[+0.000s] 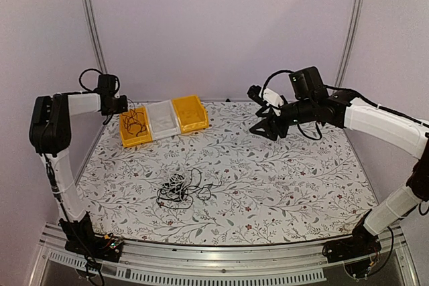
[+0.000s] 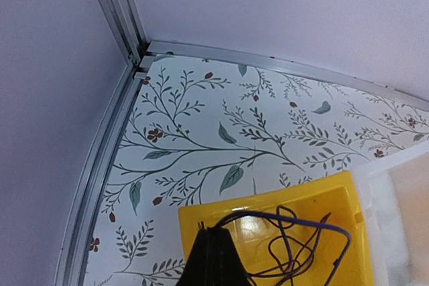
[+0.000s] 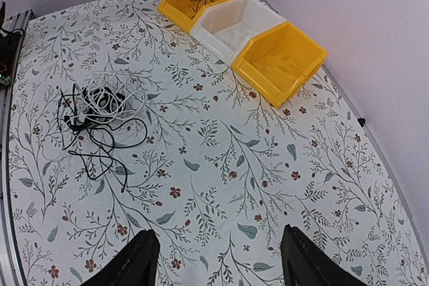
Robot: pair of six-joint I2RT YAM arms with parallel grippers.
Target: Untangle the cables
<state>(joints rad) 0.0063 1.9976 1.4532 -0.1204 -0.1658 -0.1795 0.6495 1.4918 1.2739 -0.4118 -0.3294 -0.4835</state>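
A tangle of cables [image 1: 181, 189], mostly black with one white, lies on the floral table near the front middle; the right wrist view shows this tangle [image 3: 94, 108] at its left. One dark cable [image 2: 295, 246] lies looped in the left yellow bin [image 2: 201, 216]. My left gripper [image 2: 213, 232] hangs just above that bin, shut on one end of this cable. From above, the left gripper [image 1: 122, 105] sits at the bin's back edge. My right gripper [image 1: 267, 128] hovers high over the table's back right, open, with only tablecloth between its fingers [image 3: 144, 252].
Three bins stand in a row at the back left: a yellow bin [image 1: 136, 143], a white bin [image 1: 166, 133] and another yellow bin [image 1: 194, 127]. A metal rail [image 2: 100, 165] and walls close the table's left and back sides.
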